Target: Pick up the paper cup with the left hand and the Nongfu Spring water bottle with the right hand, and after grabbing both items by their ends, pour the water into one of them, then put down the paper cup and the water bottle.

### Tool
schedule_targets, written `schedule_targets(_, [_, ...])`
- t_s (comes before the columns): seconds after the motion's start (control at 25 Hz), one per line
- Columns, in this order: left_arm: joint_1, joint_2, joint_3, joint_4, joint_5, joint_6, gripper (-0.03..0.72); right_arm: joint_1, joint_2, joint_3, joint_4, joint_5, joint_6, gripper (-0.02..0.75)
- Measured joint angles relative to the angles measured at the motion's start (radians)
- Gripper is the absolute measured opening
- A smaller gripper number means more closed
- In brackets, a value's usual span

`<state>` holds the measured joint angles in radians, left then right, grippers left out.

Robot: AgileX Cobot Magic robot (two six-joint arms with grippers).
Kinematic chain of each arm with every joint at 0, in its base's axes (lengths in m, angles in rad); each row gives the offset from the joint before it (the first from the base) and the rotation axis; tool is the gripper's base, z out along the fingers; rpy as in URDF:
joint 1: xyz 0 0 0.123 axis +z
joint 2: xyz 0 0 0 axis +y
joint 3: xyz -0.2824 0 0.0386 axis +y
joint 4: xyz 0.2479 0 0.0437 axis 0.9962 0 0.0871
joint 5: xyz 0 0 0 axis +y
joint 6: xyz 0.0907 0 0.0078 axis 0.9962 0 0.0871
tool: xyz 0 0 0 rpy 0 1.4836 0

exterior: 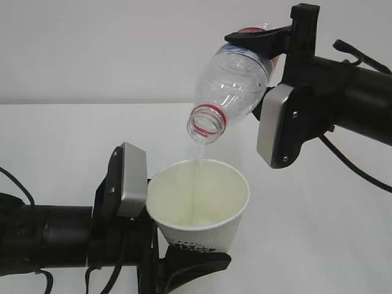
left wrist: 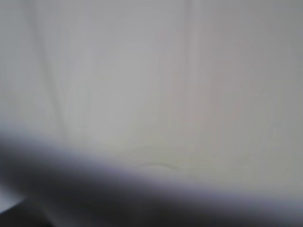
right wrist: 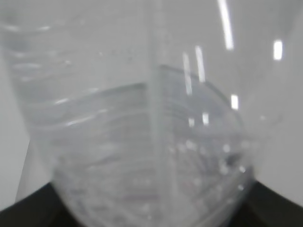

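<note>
While the right tool [exterior: 269,46] grips the Nongfu Spring water bottle [exterior: 233,79] tilted mouth-down at upper right, water [exterior: 197,160] streams thinly into the paper cup [exterior: 199,205] directly below; the left tool [exterior: 160,242] clamps that cup upright above the white worktop [exterior: 61,141], near left.

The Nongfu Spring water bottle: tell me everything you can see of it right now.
The clear ribbed plastic Nongfu Spring water bottle has a red neck ring and no cap. A bit of red label shows at its upper end. It is tilted steeply, mouth down and to the left, above the white paper cup. A thin stream of water falls from its mouth into the cup. The right gripper clamps it near its base. The right wrist view shows only its blurred, droplet-speckled wall.
</note>
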<state>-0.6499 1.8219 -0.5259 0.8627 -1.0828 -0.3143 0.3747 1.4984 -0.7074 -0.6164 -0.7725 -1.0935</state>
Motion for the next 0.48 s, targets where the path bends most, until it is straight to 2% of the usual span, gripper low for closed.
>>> schedule_targets(0.48, [0.000, 0.000, 0.000, 0.000, 0.000, 0.000, 0.502, 0.000, 0.000, 0.000, 0.003, -0.016, 0.000, 0.476])
